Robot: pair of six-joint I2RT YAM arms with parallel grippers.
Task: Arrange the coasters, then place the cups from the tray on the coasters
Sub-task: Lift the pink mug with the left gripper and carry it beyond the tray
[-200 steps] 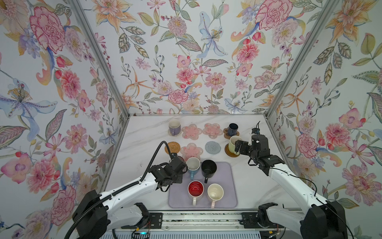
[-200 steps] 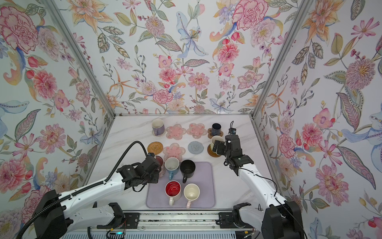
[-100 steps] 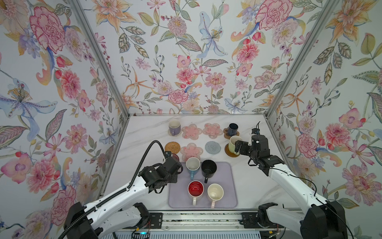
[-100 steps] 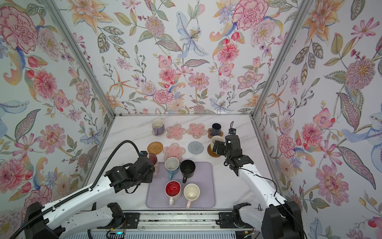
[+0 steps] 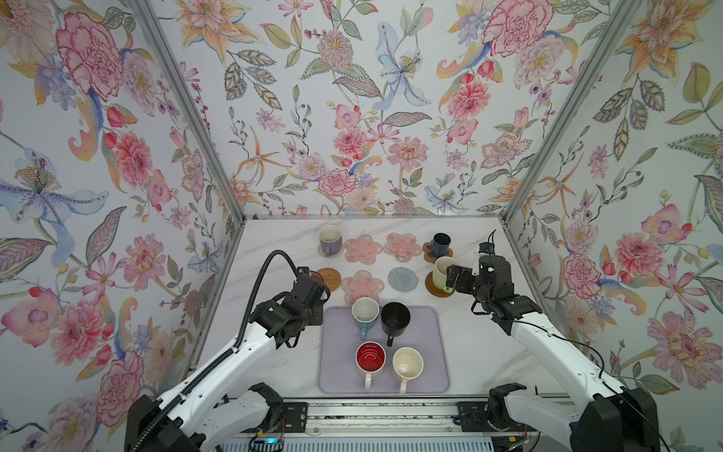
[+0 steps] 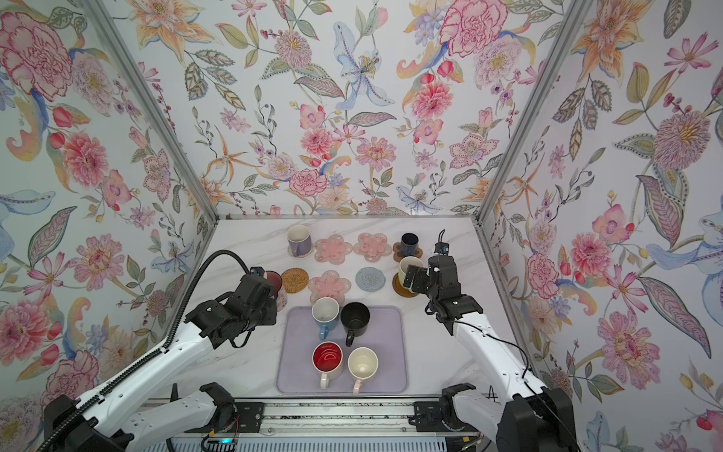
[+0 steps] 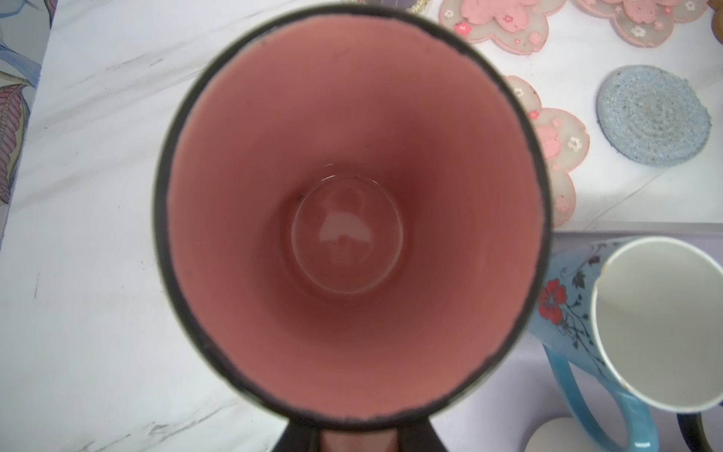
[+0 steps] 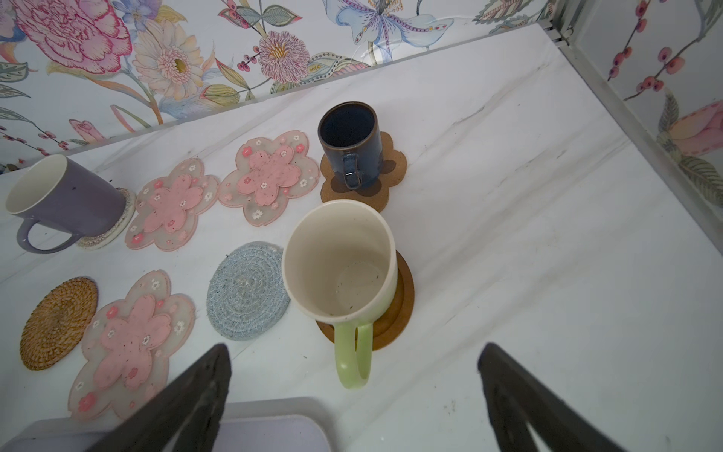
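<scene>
My left gripper (image 5: 313, 281) is shut on the handle of a pink cup (image 7: 352, 219), holding it above the table left of the tray (image 5: 434, 352) and beside the rattan coaster (image 5: 330, 278). My right gripper (image 8: 352, 391) is open, its fingers on either side of the light green cup's (image 8: 340, 270) handle without touching. That cup stands on the wooden disc coaster (image 8: 403, 309). The navy cup (image 5: 441, 243) sits on the paw coaster and the lavender cup (image 5: 330, 239) on the beaded one. Blue (image 5: 365, 313), black (image 5: 395, 317), red-inside (image 5: 370, 358) and cream (image 5: 407, 364) cups stand on the tray.
Three pink flower coasters (image 5: 362, 249) (image 5: 405, 246) (image 5: 362, 282) and the grey knitted one (image 5: 402, 278) lie bare in two rows behind the tray. Flowered walls close in the table on the left, back and right. The rail with the arm bases runs along the front edge.
My left arm has carried the pink cup left and back, off the tray's edge toward the rattan coaster. The right arm has not moved.
</scene>
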